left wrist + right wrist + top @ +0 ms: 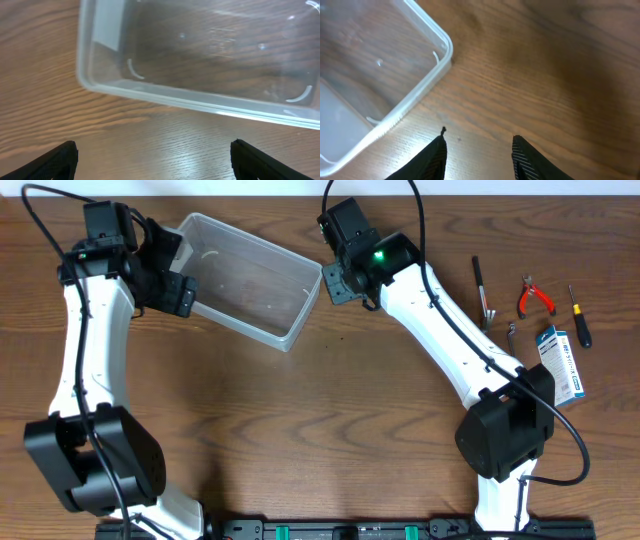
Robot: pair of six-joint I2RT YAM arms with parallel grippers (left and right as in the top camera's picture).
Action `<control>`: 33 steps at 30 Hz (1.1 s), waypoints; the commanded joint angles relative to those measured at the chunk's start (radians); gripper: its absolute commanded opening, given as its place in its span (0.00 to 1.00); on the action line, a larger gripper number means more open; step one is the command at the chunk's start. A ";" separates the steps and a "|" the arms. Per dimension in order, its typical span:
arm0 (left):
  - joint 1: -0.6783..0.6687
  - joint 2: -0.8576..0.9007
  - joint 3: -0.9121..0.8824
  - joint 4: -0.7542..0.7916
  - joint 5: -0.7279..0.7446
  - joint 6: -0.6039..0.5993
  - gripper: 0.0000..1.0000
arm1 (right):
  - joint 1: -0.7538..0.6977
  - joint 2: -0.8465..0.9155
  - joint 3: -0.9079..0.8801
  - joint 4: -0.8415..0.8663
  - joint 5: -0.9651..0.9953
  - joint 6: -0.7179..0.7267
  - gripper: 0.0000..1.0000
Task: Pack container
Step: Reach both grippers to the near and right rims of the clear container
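Note:
The clear plastic container [250, 275] sits at the back centre-left of the table, turned at an angle, with nothing in it. My left gripper [182, 292] is open and empty beside its left end; in the left wrist view the fingers [155, 157] are spread wide over bare wood, with the container's rim [200, 102] just ahead. My right gripper [338, 280] is open and empty beside the container's right corner; in the right wrist view the fingers [479, 155] hover over the table next to that corner [440, 55].
At the right edge of the table lie hand tools: a thin dark tool [482, 290], red-handled pliers [533, 297], a black-and-yellow screwdriver [579, 315], a small metal piece [510, 331] and a blue-and-white box [561, 363].

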 commanded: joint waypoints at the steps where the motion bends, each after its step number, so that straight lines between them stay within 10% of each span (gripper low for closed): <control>1: 0.003 0.034 0.021 0.001 0.047 0.042 0.88 | 0.019 0.011 0.019 0.025 0.012 0.046 0.47; 10: 0.003 0.053 0.021 0.000 0.048 0.032 0.79 | 0.039 0.097 0.019 0.148 0.006 0.069 0.56; 22: 0.002 0.053 0.021 -0.019 0.048 0.003 0.79 | 0.045 0.189 0.019 0.166 0.005 0.106 0.41; 24: 0.002 0.053 0.021 -0.021 0.048 0.003 0.79 | 0.045 0.189 0.019 0.167 0.006 0.106 0.50; 27: 0.002 0.053 0.021 -0.030 0.048 0.003 0.79 | 0.045 0.184 0.022 0.169 0.006 0.106 0.93; 33: 0.002 0.053 0.021 -0.036 0.048 0.003 0.79 | 0.045 0.161 0.090 0.154 0.006 0.135 0.92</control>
